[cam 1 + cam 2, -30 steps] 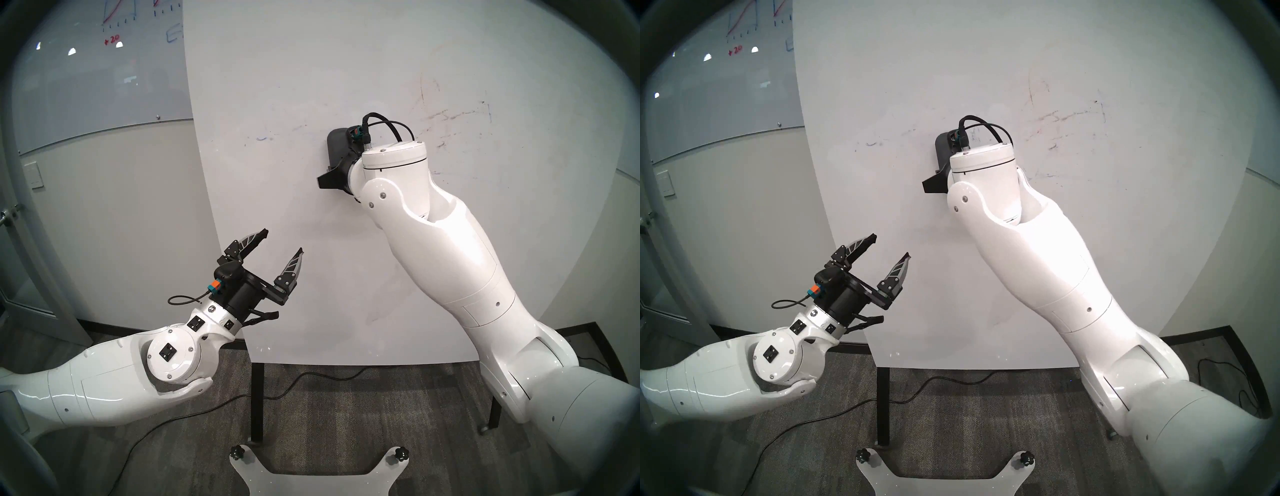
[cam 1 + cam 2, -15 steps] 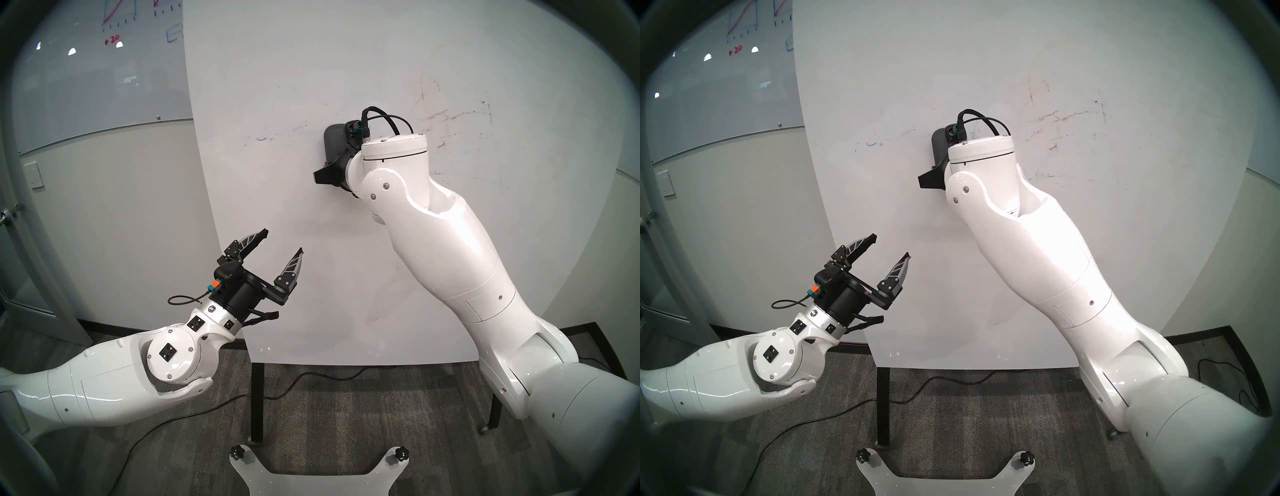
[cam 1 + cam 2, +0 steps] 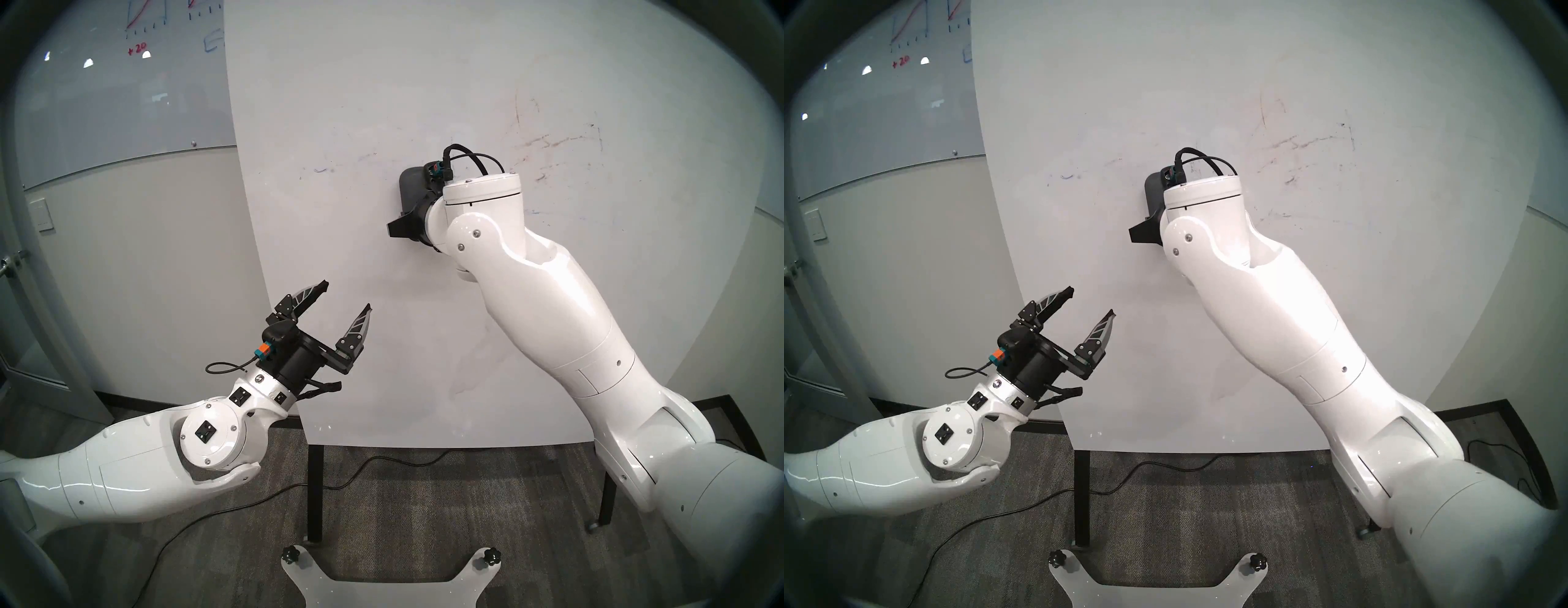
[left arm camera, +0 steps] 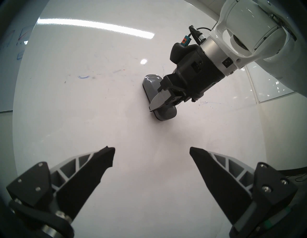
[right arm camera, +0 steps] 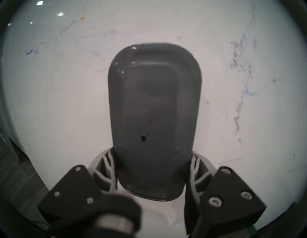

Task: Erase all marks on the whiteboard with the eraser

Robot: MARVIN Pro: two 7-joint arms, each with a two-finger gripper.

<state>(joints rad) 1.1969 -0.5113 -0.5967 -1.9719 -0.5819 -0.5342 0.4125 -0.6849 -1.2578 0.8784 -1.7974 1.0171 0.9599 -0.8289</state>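
Eraser (image 5: 154, 119): one, flat on the whiteboard (image 3: 424, 85), long axis upright.
My right end effector (image 5: 153, 174): clenched on the eraser.
My left end effector (image 4: 152, 154): released, empty.

Grey carpet (image 3: 403, 501), pale wall (image 3: 140, 263) — glossy glass panel (image 3: 106, 110) upper left.

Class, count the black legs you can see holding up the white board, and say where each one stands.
2. One leg stands under the whiteboard's lower left corner; the other stands at the lower right, partly behind the right arm. More may be hidden.
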